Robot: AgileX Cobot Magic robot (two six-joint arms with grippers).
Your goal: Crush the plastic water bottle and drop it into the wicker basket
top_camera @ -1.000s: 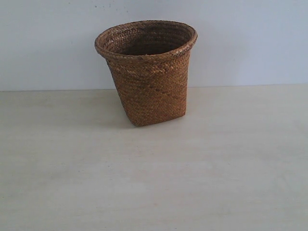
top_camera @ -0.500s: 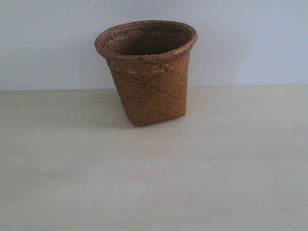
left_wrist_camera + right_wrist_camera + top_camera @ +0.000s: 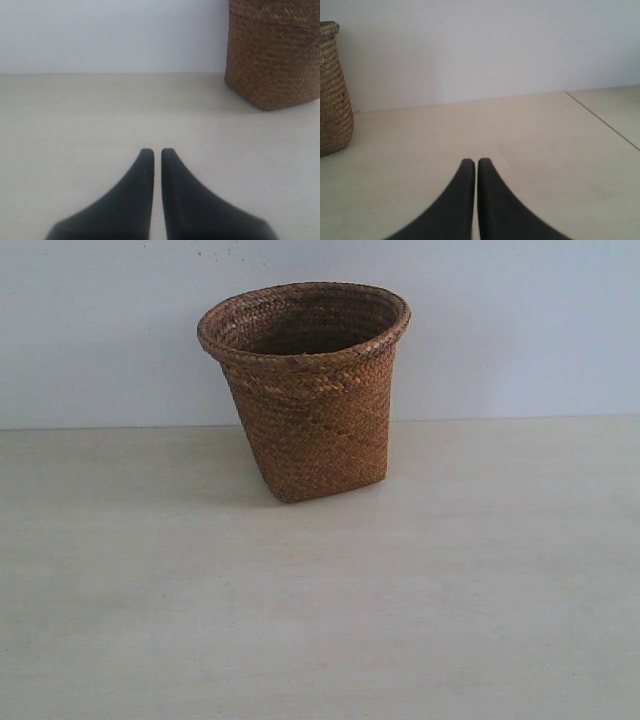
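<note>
The brown wicker basket (image 3: 310,390) stands upright at the back of the pale table, its flared rim open upward. No plastic water bottle shows in any view. In the left wrist view my left gripper (image 3: 157,151) is shut with nothing between its dark fingers, well above the table, and the basket (image 3: 274,55) stands ahead and to one side. My right gripper (image 3: 476,161) is likewise shut and holds nothing, with the basket's side (image 3: 334,95) at the edge of its view. Neither gripper appears in the exterior view.
A plain white wall (image 3: 520,320) runs behind the table. A thin seam (image 3: 602,121) crosses the tabletop in the right wrist view.
</note>
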